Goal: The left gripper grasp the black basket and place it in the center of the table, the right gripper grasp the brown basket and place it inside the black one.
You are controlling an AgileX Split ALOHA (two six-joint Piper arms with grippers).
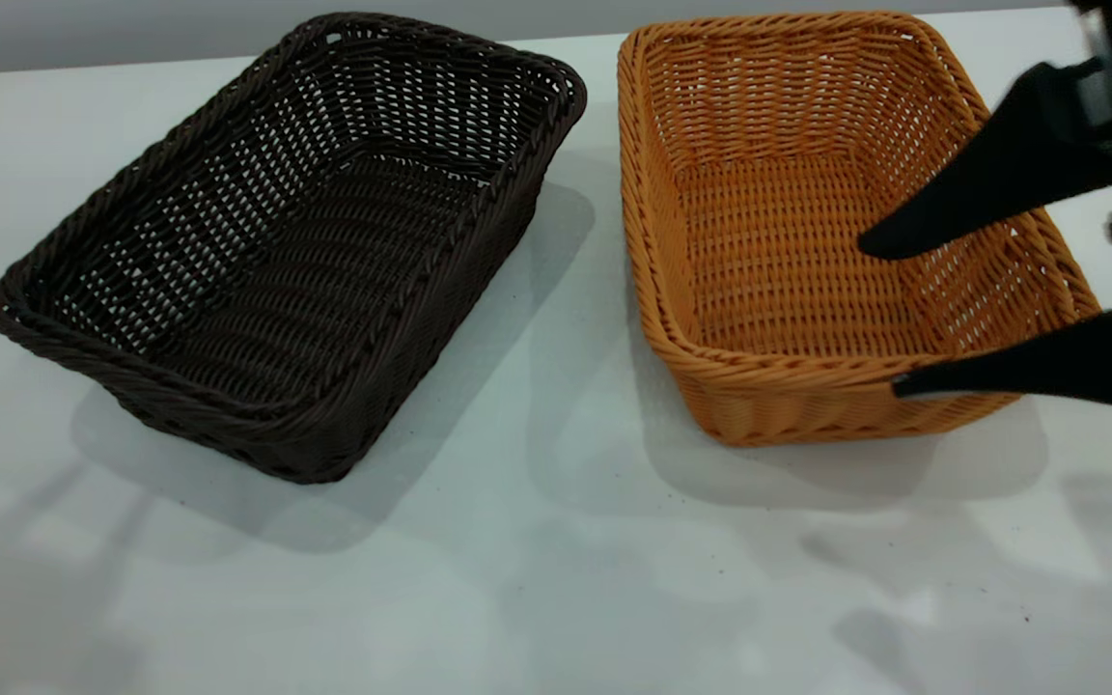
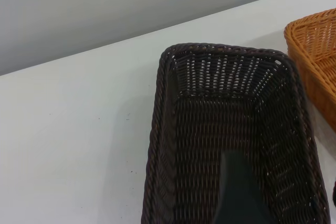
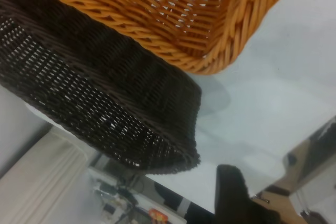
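While both baskets are resting side by side on the table, the risks and poses are reading like this:

Black basket (image 1: 295, 241): sitting at the exterior view's left on the table (image 1: 556, 579), angled, just beside the brown basket (image 1: 836, 232) but apart from it; it is not yet looking centred.

Brown basket: lying at the right, upright and empty, with the right gripper (image 1: 879, 314) straddling its near right corner.

Right gripper: spreading wide and released, one finger (image 1: 981, 183) hanging over the inside, the other (image 1: 1019, 372) lying outside along the near rim; the arm is reaching in from the right edge.

Left gripper: only one dark finger (image 2: 236, 192) is showing in the left wrist view, pointing down over the black basket's floor; I cannot tell whether it is spread or closed.

Risk, order: if brown is lifted now, black is probably not ready to receive it.

Risk, grip: a corner pinch on a sloping woven wall is likely letting the basket tilt or slip.

Risk, crowding: both arms working near the narrow gap may be knocking a basket askew.
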